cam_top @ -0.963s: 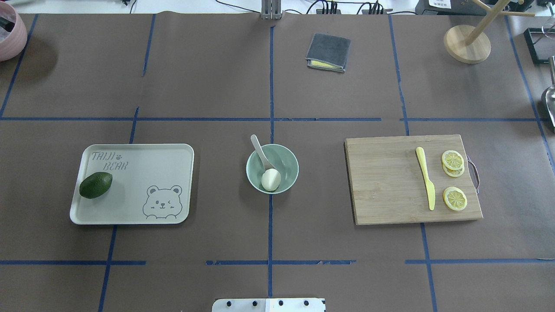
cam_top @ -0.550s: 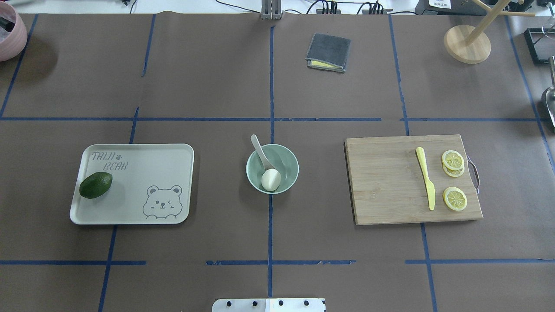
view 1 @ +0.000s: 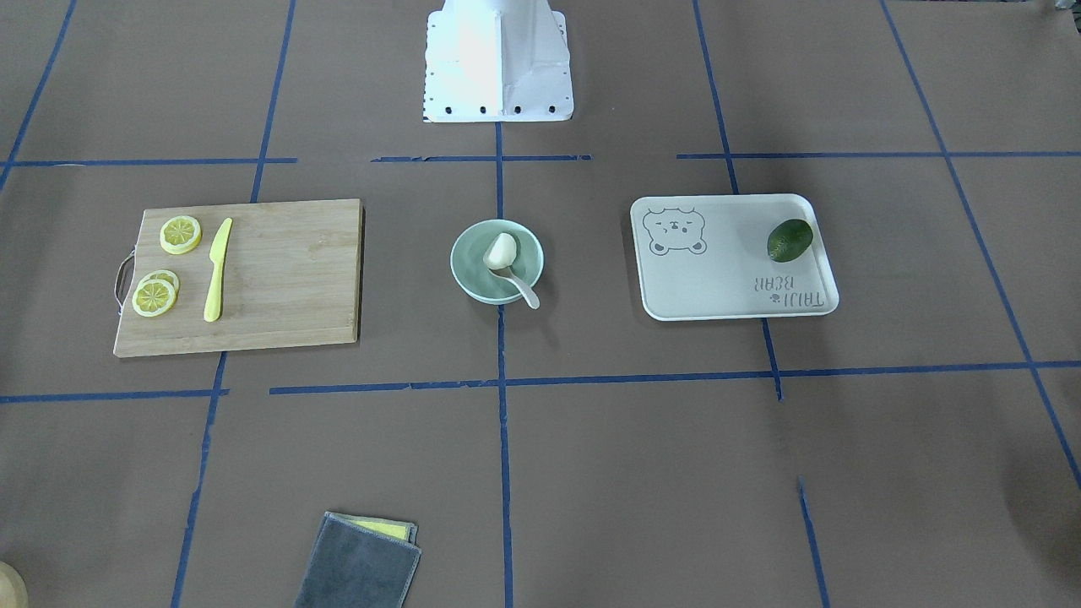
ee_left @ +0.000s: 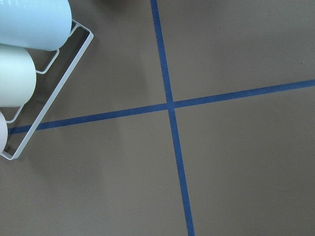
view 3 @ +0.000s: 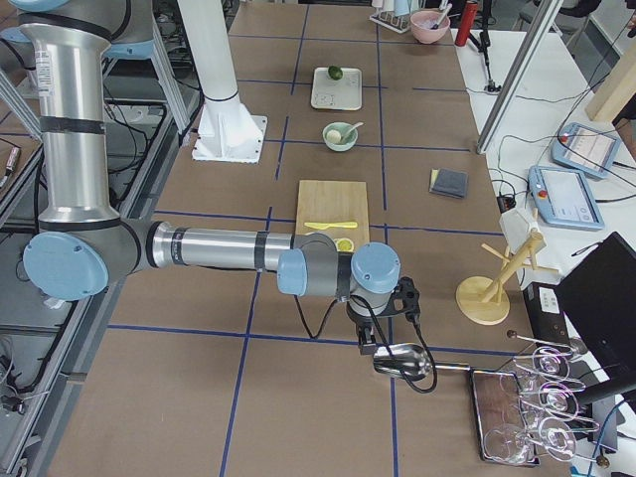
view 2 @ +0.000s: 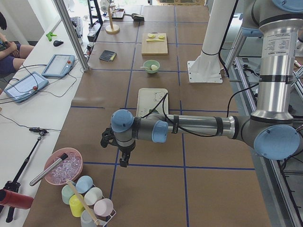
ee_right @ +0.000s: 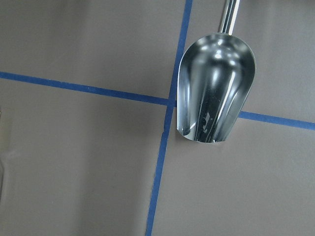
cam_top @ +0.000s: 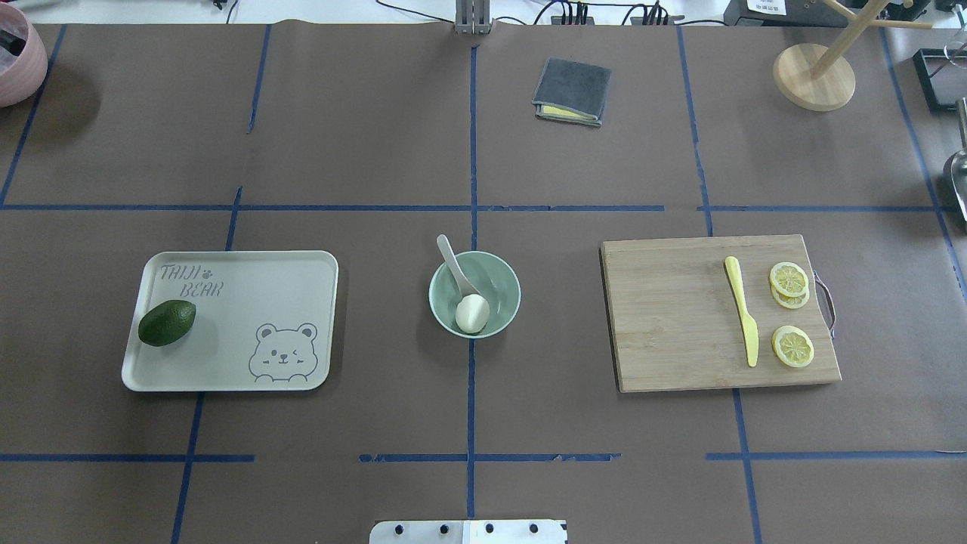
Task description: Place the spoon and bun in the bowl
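Bun (cam_top: 472, 313), seemingly touching spoon (cam_top: 451, 261), in bowl (cam_top: 502, 279); left tool (view 2: 124, 162), right tool (view 3: 368, 343): open.

Brown taped table (cam_top: 378, 136), bowl (cam_top: 500, 281), tray (cam_top: 249, 302), cutting board (cam_top: 665, 317), folded cloth (cam_top: 572, 89)

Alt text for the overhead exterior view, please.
A mint-green bowl at the centre holds the bun and the spoon, whose handle sticks out over the rim. To its left an avocado lies on a bear-printed tray; to its right, a cutting board carries a yellow knife and lemon slices.
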### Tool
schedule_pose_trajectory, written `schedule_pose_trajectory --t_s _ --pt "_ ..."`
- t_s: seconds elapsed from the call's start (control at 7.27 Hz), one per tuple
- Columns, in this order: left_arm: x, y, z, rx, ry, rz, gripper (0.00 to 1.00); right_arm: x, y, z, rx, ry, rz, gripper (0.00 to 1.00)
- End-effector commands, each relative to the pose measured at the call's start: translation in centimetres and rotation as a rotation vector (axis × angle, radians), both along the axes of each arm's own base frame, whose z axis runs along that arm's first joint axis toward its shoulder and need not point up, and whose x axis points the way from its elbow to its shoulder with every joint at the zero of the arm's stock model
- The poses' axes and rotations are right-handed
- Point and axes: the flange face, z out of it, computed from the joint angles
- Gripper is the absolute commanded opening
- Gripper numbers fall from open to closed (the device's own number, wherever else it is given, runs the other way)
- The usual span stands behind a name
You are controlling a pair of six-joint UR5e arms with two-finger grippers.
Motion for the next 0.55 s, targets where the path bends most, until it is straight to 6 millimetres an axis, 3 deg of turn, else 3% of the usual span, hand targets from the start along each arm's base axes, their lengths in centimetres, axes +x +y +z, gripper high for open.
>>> schedule_pose_trajectory --t_s 0.0,0.41 --pt "0.00 0.03 0.19 -0.007 0.000 -0.002 1.00 0.00 0.32 0.45 -0.041 0.000 0.029 1.00" --pt "0.00 0.08 0.04 -0.006 0.001 -0.005 1.00 0.00 0.26 0.46 -0.041 0.000 0.029 1.00"
